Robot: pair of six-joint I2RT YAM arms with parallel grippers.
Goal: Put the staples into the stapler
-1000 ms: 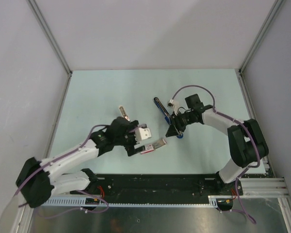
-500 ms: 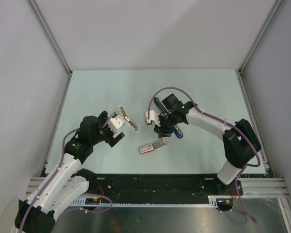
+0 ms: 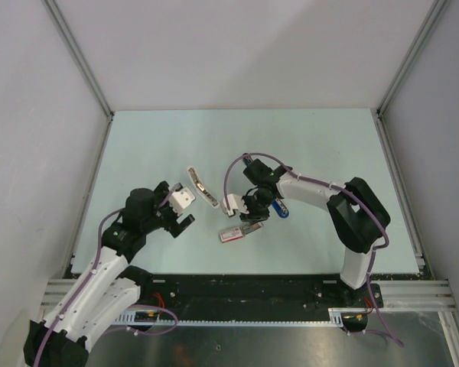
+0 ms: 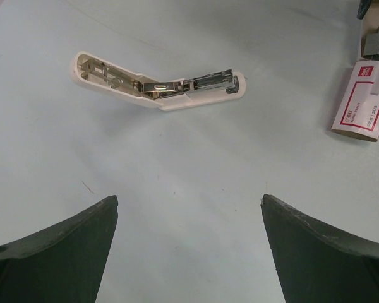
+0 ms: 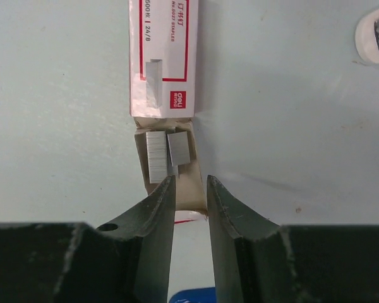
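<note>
The staples are lying as two short silvery strips side by side in the brown tray. The tray is sticking out of the pink-and-white box on the table, between the two arms and just beside the blue stapler.

You are dealing with something light and brittle. A strip is stiff along its length, but it is probably only glued together, so squeezing hard or twisting is likely to snap it. The smooth metal is also likely to slip. Aim to be pinching one strip across its two long flat sides, near the middle, and lifting straight up.

Your right gripper is hovering at the tray's open end, its jaws standing a narrow gap apart and holding nothing. The box looks light enough to be sliding the moment you touch it.

Your left gripper is hanging wide open above bare table, near a cream stapler lying hinged open.
</note>
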